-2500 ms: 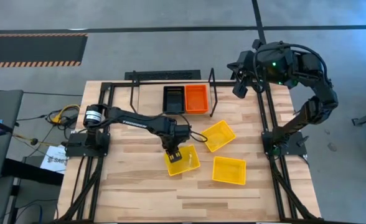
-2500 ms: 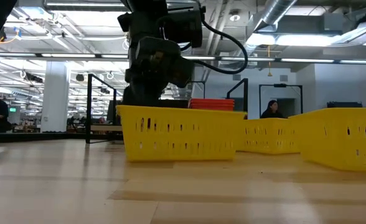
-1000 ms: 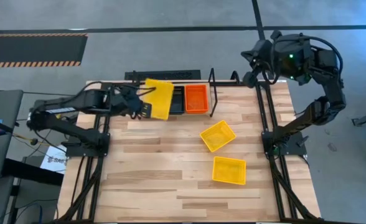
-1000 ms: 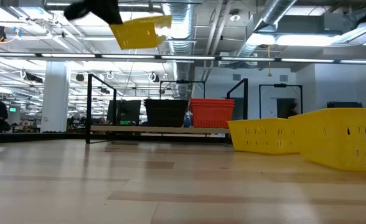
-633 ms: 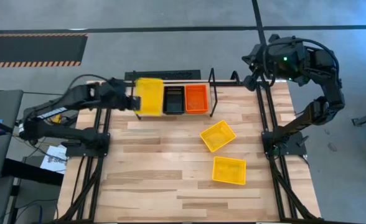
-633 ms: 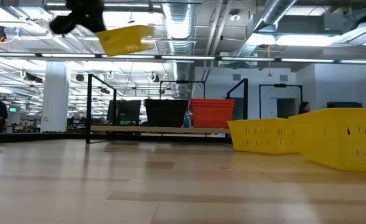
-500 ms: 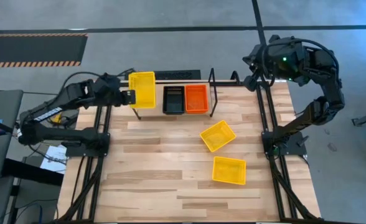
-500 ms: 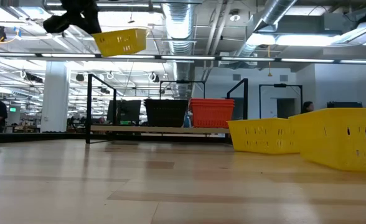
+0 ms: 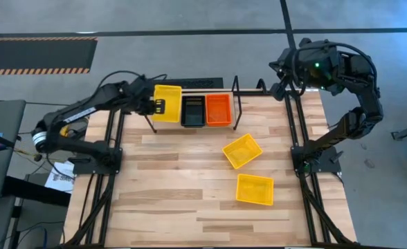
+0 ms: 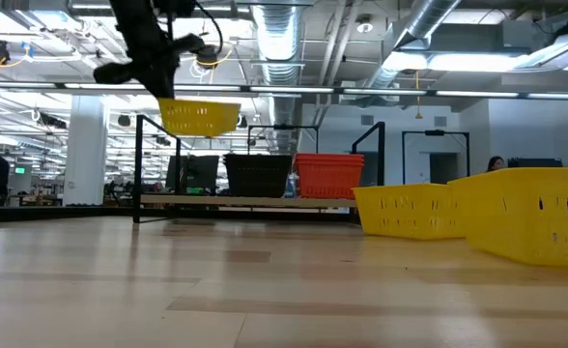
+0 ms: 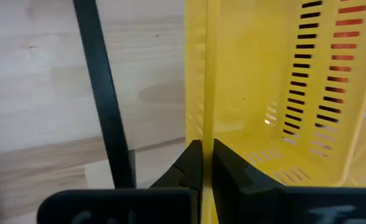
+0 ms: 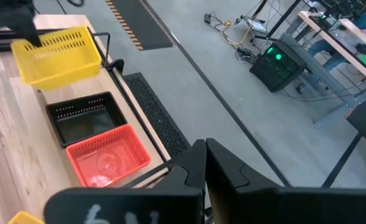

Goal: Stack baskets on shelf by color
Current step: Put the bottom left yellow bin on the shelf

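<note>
A yellow basket [image 9: 167,103] is held in the air by the left gripper [image 9: 154,105], whose jaws are closed tight on one side wall of the basket, the rim pinched between the two fingers [image 11: 192,163] as seen in the left wrist view. In the low view the carried basket [image 10: 199,117] hangs level, open side up, clearly above the shelf [image 10: 245,201] and not touching it. From above it is seen over the shelf's left bay, just beside the black basket [image 9: 193,111], with the red basket [image 9: 219,109] one place further right; both of those are already seated on the shelf board. The basket's long axis is judged to run front to back, parallel to its two neighbours, so little turning seems called for. The gap that matters is the vertical one: a straight descent into the empty bay is what the next move appears to need, with the shelf's black end loop [image 11: 105,106] close along the gripped side as a possible snag. Two more yellow baskets are left on the table, one nearer the shelf [image 9: 242,151] and one nearer the front edge [image 9: 254,189]. The right gripper [image 12: 205,162], nearly closed and empty, is parked high off the back right corner of the table.
</note>
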Motion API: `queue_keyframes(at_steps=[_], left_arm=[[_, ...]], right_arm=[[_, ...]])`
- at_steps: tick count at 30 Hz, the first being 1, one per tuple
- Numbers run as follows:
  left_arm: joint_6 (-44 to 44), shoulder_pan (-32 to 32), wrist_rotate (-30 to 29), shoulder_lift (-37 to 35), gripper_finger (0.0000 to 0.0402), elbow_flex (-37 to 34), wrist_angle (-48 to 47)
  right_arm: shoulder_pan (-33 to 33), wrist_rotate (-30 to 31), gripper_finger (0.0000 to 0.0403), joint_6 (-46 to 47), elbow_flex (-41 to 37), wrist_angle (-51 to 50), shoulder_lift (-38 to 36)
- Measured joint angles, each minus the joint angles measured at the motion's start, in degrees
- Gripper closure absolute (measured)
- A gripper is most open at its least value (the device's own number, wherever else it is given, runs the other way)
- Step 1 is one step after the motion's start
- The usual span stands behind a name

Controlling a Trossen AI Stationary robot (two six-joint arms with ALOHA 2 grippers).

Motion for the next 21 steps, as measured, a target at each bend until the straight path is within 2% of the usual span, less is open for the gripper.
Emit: queue_keyframes(at_steps=[8,21], left_arm=[[0.55,3.64,0.47,6.34,0.0401,0.00,-0.77],[-0.92,4.35,2.33,14.32,0.0401,0.19,-0.85]], right_arm=[[0.00,-0.04,0.0377,0.42,0.00,-1.23,0.00],[0.00,-0.04,0.0377,-0.53,0.00,-1.27,0.00]])
